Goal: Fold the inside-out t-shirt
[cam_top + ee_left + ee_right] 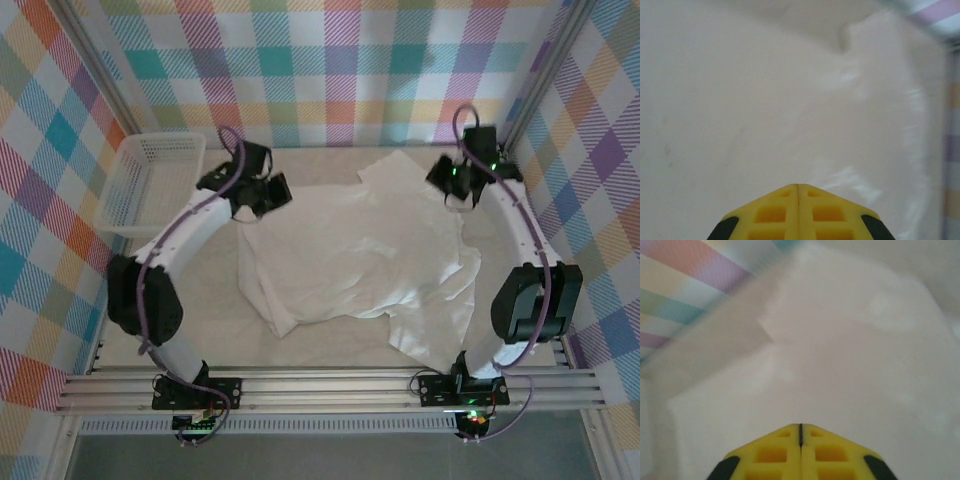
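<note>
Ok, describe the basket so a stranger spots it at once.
Start at the table and look to its far left corner. There sits the basket, left of the spread t-shirt. It alone is rigid white mesh plastic, not soft cloth.

No legible txt, labels, brands or nos. on anything. T-shirt (370, 250) looks plain white from the top view; wrist views too blurred to read.
</note>
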